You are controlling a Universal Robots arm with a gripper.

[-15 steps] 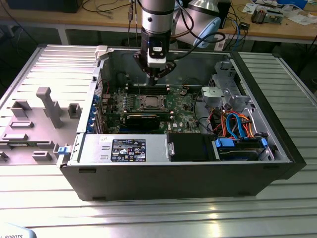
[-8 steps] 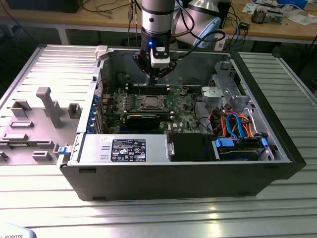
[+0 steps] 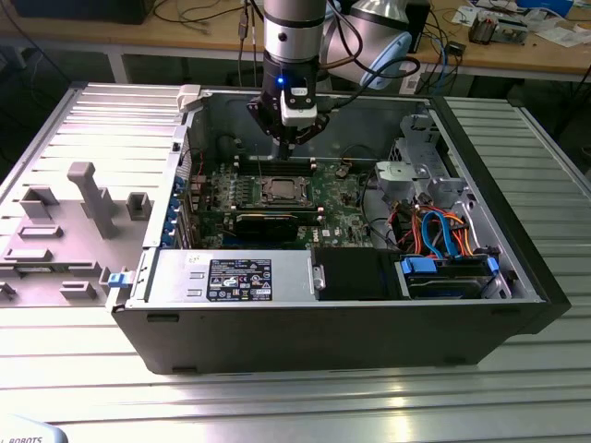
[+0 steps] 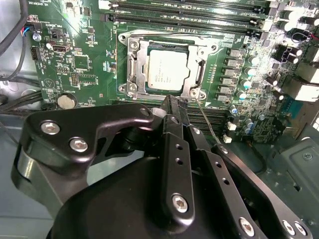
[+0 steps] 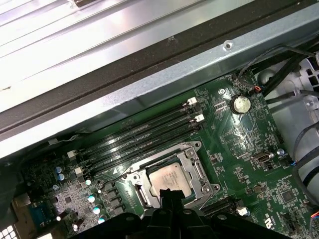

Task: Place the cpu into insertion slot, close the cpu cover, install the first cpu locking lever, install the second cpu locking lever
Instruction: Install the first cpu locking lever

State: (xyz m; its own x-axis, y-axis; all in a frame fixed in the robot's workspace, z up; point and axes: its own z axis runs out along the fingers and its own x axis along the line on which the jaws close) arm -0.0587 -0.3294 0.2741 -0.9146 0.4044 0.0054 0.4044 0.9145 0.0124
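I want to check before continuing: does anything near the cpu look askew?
The cpu sits square under the cover. One thin lever beside it slants upward, apparently unlatched, close to the gripper. Nothing else stands out.

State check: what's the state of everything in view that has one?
cpu: seated in insertion slot.
cpu cover: down, flat around cpu.
gripper: shut, at the slot's edge.
locking lever: one thin lever raised beside gripper, not latched.
computer case: open, side panel off.
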